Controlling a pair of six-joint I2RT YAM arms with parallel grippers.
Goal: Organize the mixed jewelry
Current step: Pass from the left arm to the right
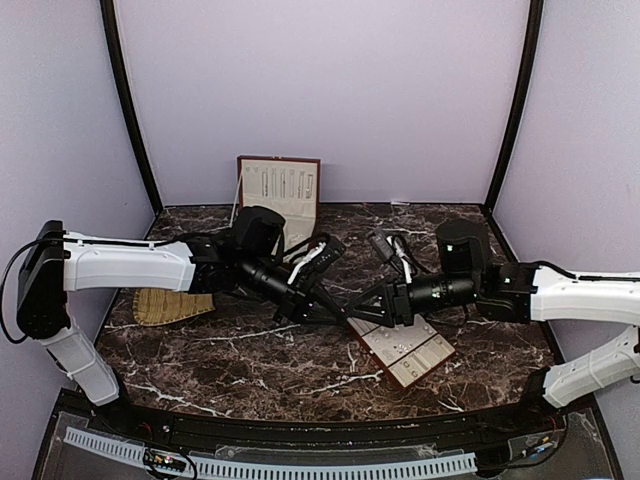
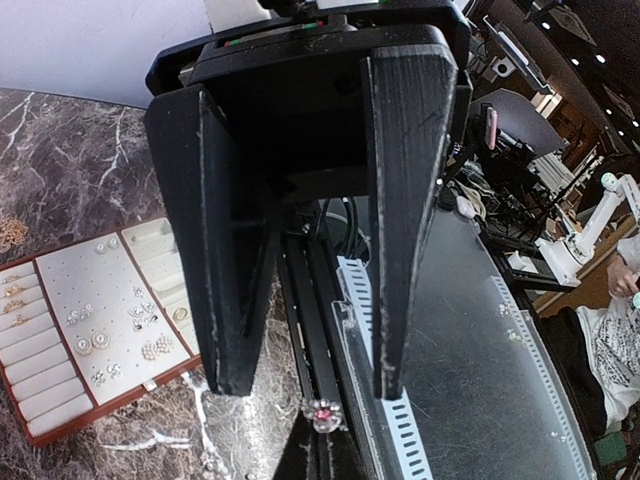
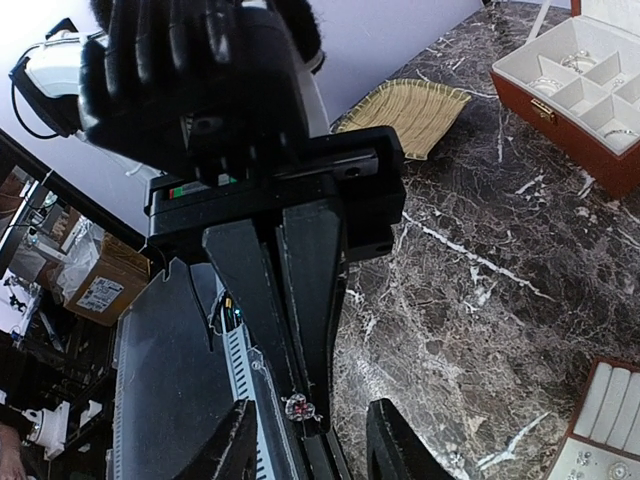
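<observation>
My left gripper [image 1: 322, 300] is shut on a tiny silvery stud with a red stone [image 3: 298, 407], pinched at its very tips [image 2: 324, 416]. My right gripper [image 3: 315, 450] faces it tip to tip and is open, its fingers [image 2: 400, 220] standing on either side of the stud without touching it. Both hover above the marble near the table's front edge. The cream slotted tray [image 2: 110, 393] with a brown rim lies below left in the left wrist view and holds several small studs [image 2: 90, 342]. The bangle hoop is not visible.
The red-brown box [image 3: 580, 150] stands open at the back [image 1: 280, 190], small silvery pieces lying in its cream compartments. The woven straw mat [image 1: 170, 305] lies at the left [image 3: 405, 115]. The tray [image 1: 415, 352] sits under the right arm. A slotted rail [image 2: 400, 420] runs along the front edge.
</observation>
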